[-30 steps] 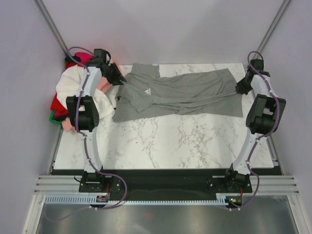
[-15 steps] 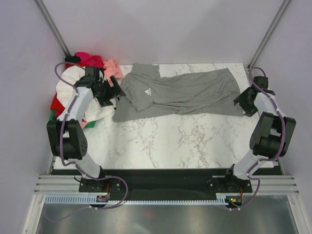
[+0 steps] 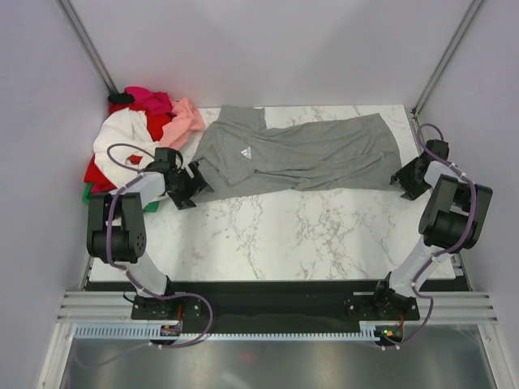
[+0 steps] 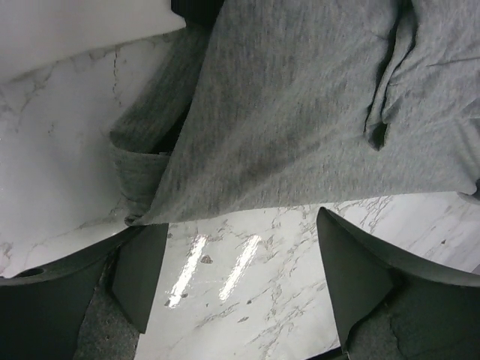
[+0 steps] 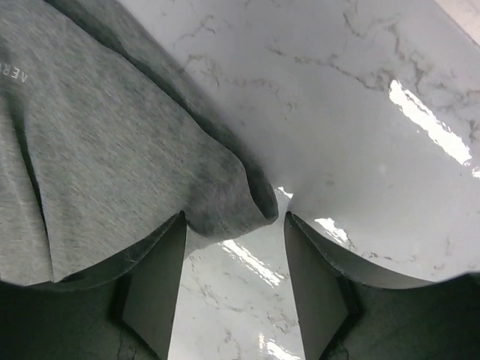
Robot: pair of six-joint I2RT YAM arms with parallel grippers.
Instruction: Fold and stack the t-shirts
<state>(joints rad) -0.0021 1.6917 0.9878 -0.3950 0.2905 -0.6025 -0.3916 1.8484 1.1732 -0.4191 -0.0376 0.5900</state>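
Over the tabletop's far left edge, a heap of t-shirts point(image 3: 134, 138) overlaps, so only white, red, pink, magenta and a green sliver show. The left gripper point(image 3: 190, 179), released and empty, sits just before the near-left corner of the grey t-shirt point(image 3: 300, 154), which lies spread across the far tabletop point(image 3: 284, 235). The right gripper point(image 3: 407, 179), released, faces its right corner.

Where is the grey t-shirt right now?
In the top view, the grey t-shirt lies spread across the far half of the table, between the left gripper and right gripper.
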